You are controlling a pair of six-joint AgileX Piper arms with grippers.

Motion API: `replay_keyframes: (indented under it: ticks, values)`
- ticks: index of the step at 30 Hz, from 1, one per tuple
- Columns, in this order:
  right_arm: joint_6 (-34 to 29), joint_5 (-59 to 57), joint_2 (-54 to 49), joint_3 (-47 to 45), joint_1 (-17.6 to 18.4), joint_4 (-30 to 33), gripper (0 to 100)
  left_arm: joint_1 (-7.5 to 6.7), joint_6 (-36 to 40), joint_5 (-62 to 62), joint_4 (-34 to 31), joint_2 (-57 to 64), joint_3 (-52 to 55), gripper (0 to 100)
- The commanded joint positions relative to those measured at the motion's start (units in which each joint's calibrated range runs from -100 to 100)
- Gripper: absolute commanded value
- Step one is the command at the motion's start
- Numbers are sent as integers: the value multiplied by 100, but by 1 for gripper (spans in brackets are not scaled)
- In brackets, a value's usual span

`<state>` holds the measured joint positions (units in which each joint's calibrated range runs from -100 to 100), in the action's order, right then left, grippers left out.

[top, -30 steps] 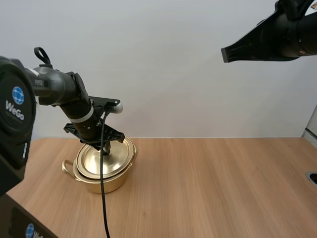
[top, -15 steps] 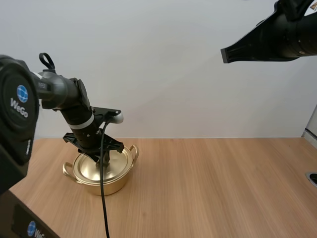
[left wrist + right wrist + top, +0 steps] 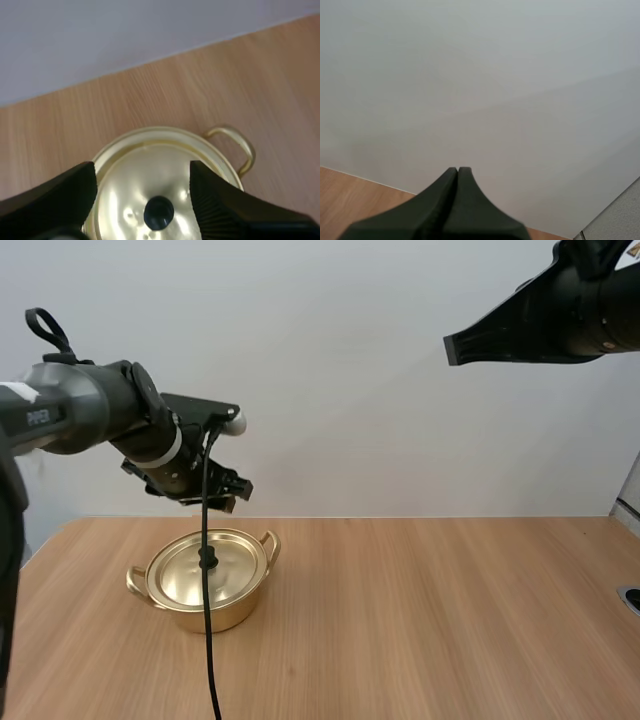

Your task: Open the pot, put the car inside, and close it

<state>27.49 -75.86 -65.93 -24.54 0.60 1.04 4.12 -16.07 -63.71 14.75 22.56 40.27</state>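
- While its lid [image 3: 185, 575] is seated flat on top, the gold pot [image 3: 228, 612] is parked upright on the left side of the wooden table [image 3: 450, 620], well back from the near edge.
- Its long axis is set by the two loop handles [image 3: 268, 543], running from near-left to far-right, toward the wall.
- The black knob [image 3: 159, 212] is seen dead centre on the lid, framed between the fingers [image 3: 220, 207] of the left gripper [image 3: 222, 498] in the left wrist view.
- That gripper is held above the pot, clear of the lid, spread wide apart with nothing pinched.
- Loads of bare tabletop is left to the pot's right and in front.
- The right gripper [image 3: 452, 348] is parked high up at the far right, well apart from everything, fingers pressed together into one wedge with nothing caught in them.
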Motion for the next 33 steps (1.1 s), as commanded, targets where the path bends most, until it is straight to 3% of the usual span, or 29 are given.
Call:
replay_keyframes:
  ticks: [1,4,9,18,26,28,30,33]
  values:
    - [3,0,-3,-113,-6,-139,0,4,83,716,377,611,-9,96]
    - [3,248,-19,-514,-6,-349,0,4,89,1678,938,1529,134,96]
    - [3,2197,-341,-1716,-6,-736,0,4,-114,3359,1292,3406,973,96]
    - [3,6137,-1001,-4493,-6,-502,0,4,-592,3411,1292,6222,2927,96]
    - [3,6880,-679,-6500,-6,-525,0,4,70,3469,1224,7212,4224,94]
    - [3,7016,-639,-6802,-6,-539,0,4,60,3413,1210,7226,4395,87]
    - [3,7045,-639,-6990,-6,-539,0,4,60,3413,1152,7226,4515,66]
    - [3,7045,-639,-7039,-18,-539,0,12,80,3433,1126,7226,4684,13]
